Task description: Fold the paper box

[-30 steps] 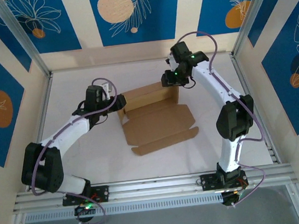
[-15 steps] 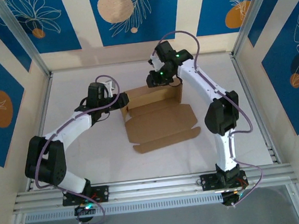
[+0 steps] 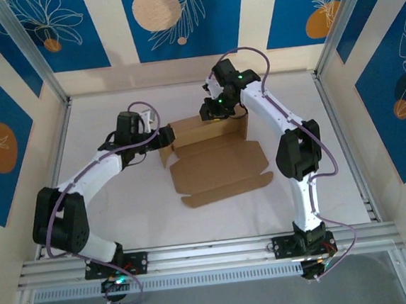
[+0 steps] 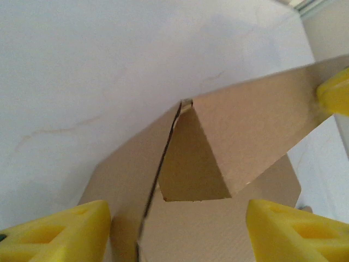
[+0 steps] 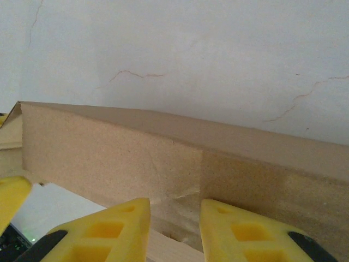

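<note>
Since a second ago my right arm has swung left along the rear wall of the box (image 3: 222,166), and my left claw (image 3: 161,138) has spread wider. That box lies mid-table (image 3: 151,213), its base flat and open towards me, the rear wall (image 5: 136,158) standing upright. My left claw sits at the box's left end, fingers (image 4: 54,232) well apart, with a side flap (image 4: 131,191) standing between them just beside the left one. My right claw (image 3: 212,111) is on the rear wall, fingers (image 5: 117,229) close together against the cardboard. Whether they pinch it I cannot tell.
</note>
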{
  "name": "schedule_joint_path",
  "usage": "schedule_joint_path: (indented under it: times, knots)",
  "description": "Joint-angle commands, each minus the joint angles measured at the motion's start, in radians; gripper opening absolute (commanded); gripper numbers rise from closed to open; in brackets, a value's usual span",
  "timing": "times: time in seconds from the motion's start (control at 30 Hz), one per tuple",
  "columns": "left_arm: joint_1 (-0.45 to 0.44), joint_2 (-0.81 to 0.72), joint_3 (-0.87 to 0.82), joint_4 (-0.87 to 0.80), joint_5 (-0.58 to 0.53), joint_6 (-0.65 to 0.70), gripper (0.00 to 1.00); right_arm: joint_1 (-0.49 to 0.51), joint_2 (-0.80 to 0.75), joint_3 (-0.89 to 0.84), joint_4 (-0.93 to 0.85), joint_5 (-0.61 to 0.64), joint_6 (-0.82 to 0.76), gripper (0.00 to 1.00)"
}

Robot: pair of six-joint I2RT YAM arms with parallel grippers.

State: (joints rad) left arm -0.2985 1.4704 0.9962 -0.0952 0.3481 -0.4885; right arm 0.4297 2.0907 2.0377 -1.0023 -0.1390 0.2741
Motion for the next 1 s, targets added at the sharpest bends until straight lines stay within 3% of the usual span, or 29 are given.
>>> schedule_joint_path:
  times: [0.0,0.2,0.37,0.53,0.7,0.97]
  knots:
    - [0.073,-0.098,0.005,0.023,0.007,0.033,0.67,-0.005,-0.003,-0.029,-0.034,-0.014,0.009,0.32]
    - [0.154,-0.162,-0.083,0.089,-0.098,0.104,0.68,-0.005,0.000,-0.030,-0.033,-0.018,0.008,0.32]
    - [0.170,-0.092,-0.039,0.007,-0.277,0.265,0.56,-0.003,0.002,-0.027,-0.038,-0.019,0.008,0.32]
    - [0.159,0.043,0.054,-0.155,-0.114,0.342,0.54,-0.003,0.014,-0.006,-0.051,-0.015,0.010,0.33]
    - [0.100,0.024,0.014,-0.176,-0.056,0.374,0.55,-0.001,0.025,0.020,-0.064,-0.013,0.013,0.33]
    - [-0.044,-0.046,-0.032,-0.226,-0.104,0.439,0.63,0.000,0.042,0.053,-0.085,-0.005,0.016,0.32]
